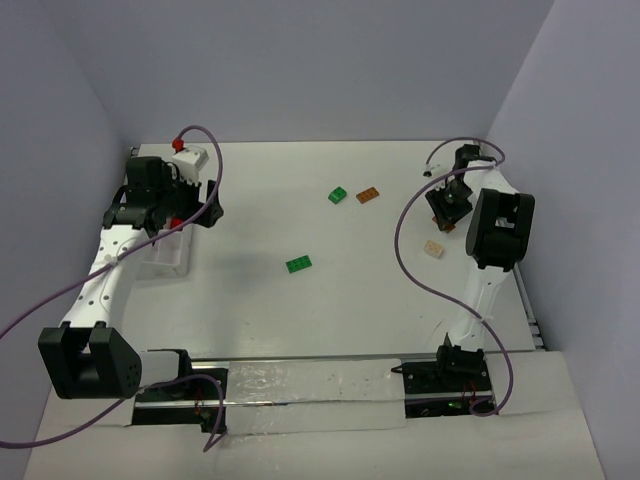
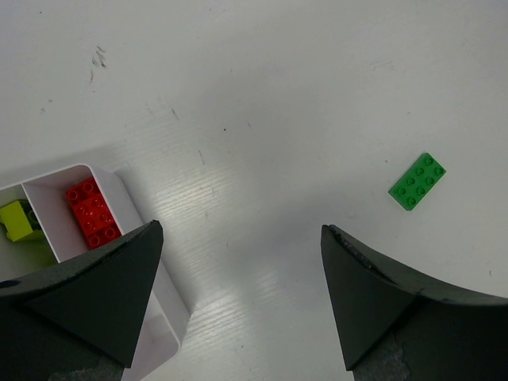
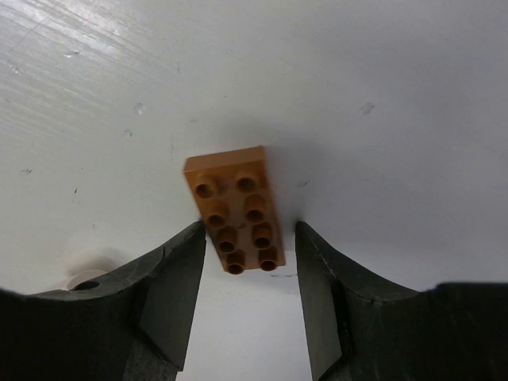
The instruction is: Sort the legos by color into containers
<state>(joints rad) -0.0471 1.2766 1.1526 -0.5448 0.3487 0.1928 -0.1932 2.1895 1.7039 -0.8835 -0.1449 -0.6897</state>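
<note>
Orange lego [image 3: 236,210], clear only wrist-side, lies between right end effector's [image 3: 250,230] fingers [image 3: 178,286]; grip unclear.

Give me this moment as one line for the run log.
left gripper: open, empty, at container edge | right gripper: jaws astride orange brick, grip unconfirmed | container: red brick in one compartment

Top view overlooks whole table [image 1: 350,300]; wrist views close, downward

The counter [image 1: 330,320] holds a green brick [image 1: 338,195] beside an orange brick [image 1: 368,195], a second green brick [image 1: 298,264], a tan brick [image 1: 433,249] and a white box [image 1: 168,262].
</note>
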